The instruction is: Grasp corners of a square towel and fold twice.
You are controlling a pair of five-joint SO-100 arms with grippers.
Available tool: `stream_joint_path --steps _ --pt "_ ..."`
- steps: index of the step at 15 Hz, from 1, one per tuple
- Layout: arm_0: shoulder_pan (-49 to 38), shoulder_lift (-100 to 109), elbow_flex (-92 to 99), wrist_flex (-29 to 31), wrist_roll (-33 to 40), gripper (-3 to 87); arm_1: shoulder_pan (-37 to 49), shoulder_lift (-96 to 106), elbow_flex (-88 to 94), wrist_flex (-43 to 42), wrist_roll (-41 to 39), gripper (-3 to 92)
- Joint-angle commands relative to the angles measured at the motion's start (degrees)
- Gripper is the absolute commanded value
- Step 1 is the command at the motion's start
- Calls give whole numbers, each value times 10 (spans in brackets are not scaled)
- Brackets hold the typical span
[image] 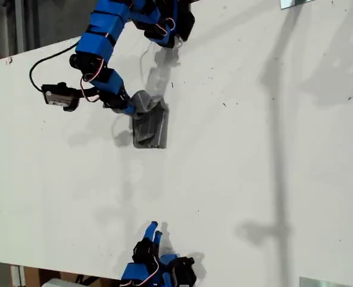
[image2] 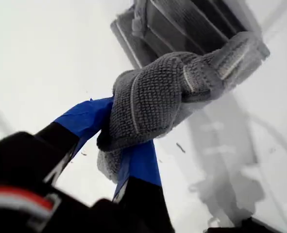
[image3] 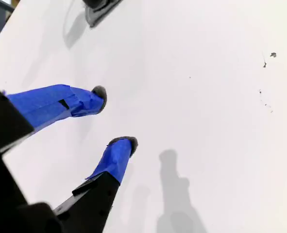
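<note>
Towel: grey soft knitted cloth with thin pale parallel stripes (image: 149,127), folded into a small narrow packet; it lies on the counter in the upper middle of the exterior view, a little toward that view's left.
Towel surface: in the first wrist view the cloth (image2: 158,97) shows a coarse looped weave; the flat folded part shows stacked layers at its edge, with pale stripes running along it.
Corners: one bunched end of the grey striped fabric (image2: 133,116) is pulled up off the packet into a rounded wad; the other corners cannot be told apart in the folds.
First gripper: my first gripper (image2: 118,141), with blue-taped fingers (image2: 85,116), is clamped on that bunched end of the towel; cloth bulges out on both sides of the jaws.
First gripper place: at the towel's upper end in the exterior view (image: 130,107), just beside the flat packet.
Second gripper: my second gripper (image3: 115,119) has its blue-taped fingers (image3: 116,155) spread apart over bare counter, holding nothing.
Second gripper place: near the bottom edge of the exterior view (image: 152,230), well apart from the towel.
Counter: white flat surface (image: 254,167) with a few small dark specks.
</note>
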Motion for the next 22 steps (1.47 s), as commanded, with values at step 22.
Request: stream_joint_path --steps 22 --pt "24 22 6 -5 -7 196 12 215 143 -15 57 358"
